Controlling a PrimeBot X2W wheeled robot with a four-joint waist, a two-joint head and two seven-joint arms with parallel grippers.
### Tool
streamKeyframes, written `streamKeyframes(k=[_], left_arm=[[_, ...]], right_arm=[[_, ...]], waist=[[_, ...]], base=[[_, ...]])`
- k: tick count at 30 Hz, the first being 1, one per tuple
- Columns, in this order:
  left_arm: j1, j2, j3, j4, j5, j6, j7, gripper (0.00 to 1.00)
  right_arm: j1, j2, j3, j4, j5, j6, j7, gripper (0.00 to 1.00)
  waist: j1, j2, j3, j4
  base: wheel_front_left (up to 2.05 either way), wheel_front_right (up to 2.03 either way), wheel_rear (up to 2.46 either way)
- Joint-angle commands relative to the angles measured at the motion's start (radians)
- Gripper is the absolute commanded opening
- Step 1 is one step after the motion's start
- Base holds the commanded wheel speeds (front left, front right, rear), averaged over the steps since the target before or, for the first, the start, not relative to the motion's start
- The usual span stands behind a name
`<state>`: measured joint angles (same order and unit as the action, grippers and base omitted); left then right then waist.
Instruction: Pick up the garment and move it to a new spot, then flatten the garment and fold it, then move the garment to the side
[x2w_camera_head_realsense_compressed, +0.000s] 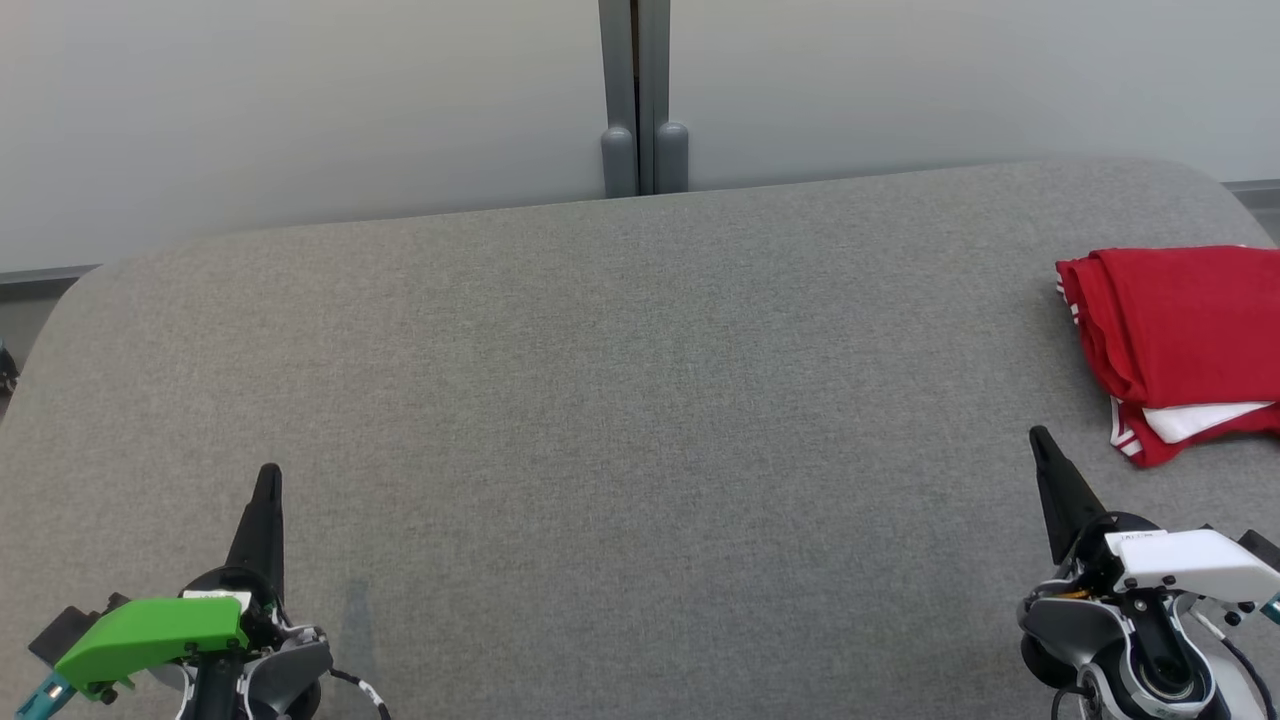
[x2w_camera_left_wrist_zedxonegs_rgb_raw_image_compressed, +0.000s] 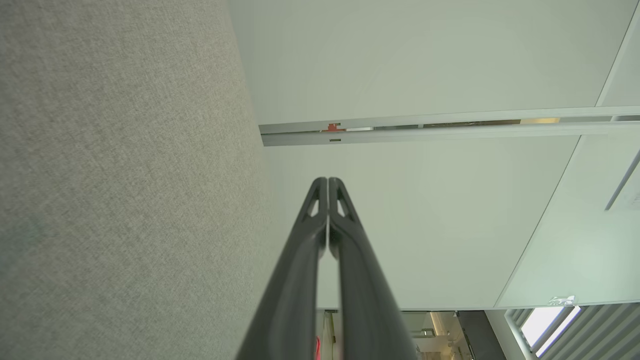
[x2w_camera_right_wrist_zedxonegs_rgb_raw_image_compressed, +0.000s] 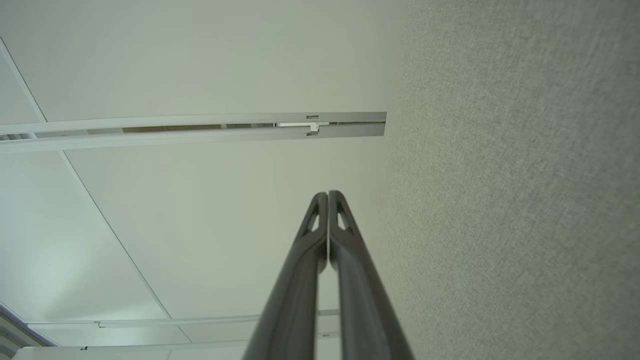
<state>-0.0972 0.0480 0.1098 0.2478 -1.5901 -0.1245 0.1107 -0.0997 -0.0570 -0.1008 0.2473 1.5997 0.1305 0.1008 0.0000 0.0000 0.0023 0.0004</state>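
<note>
Because the garment (x2w_camera_head_realsense_compressed: 1175, 325) lies just ahead and right of my right pincer (x2w_camera_head_realsense_compressed: 1042, 445), closed on nothing, I'd use that arm.

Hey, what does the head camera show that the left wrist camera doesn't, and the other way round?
Head view's own: the folded red garment with white trim, lying at the right edge of the grey table, and the right gripper, shut, near it but apart. Left wrist view's own: a pale rail with a red mark crossing the wall panels, and slats in the lower right corner. Shared: the table's grey cover and the left gripper, shut, holding nothing.
</note>
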Motion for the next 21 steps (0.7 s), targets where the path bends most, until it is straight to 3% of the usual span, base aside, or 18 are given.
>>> streamKeyframes(k=[1, 21], left_arm=[[-0.019, 0.004, 0.007, -0.004, -0.022, -0.011, 0.004, 0.0], [-0.017, 0.004, 0.008, -0.004, -0.025, -0.01, 0.007, 0.0]], right_arm=[[-0.013, -0.002, -0.004, -0.006, 0.02, 0.0, 0.007, 0.0], [-0.011, 0.0, -0.008, -0.005, 0.02, 0.0, 0.01, 0.0]], waist=[[0.0, 0.0, 0.0, 0.0], [0.0, 0.0, 0.001, 0.0]], base=[[0.0, 0.0, 0.0], [0.0, 0.0, 0.0]])
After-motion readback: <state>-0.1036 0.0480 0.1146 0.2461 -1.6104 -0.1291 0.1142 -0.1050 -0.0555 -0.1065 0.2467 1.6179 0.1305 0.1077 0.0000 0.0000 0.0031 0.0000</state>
